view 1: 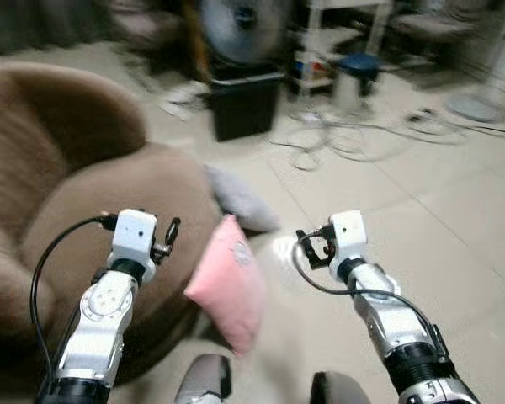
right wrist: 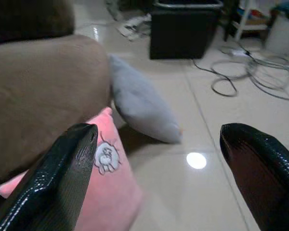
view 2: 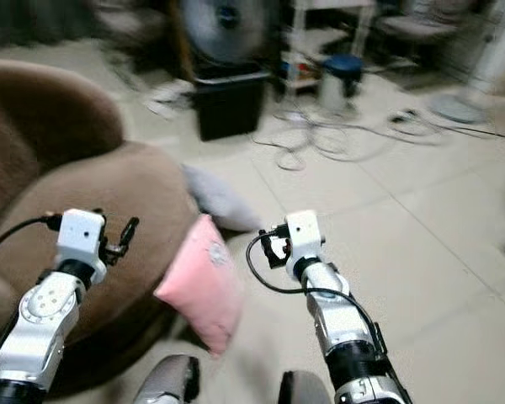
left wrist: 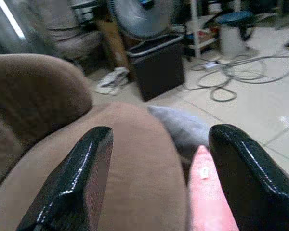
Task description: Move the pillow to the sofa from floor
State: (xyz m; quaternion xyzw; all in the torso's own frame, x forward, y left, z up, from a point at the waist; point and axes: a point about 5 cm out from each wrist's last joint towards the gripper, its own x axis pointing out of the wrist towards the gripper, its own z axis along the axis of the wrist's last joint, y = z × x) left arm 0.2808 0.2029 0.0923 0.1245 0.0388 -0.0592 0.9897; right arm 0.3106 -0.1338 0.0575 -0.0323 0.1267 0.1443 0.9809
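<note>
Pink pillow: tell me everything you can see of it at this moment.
The pink pillow is a soft, square fabric cushion with a small white cartoon patch near its upper corner. It stands tilted on one corner on the pale tiled floor, leaning against the front of the brown sofa. A grey pillow lies behind it. It sits between the left gripper and right gripper; neither touches it, both jaws open.

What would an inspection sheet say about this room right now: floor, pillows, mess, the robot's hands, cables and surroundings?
Surface: pale tiled floor, glossy.
Job's things: pink pillow leaning against the brown sofa; grey pillow on the floor behind it.
Clutter: a crumpled white cloth by a black bin.
Grippers: left gripper and right gripper open, holding nothing.
Cables: loose coils on the floor.
Surroundings: fan, white shelf.
</note>
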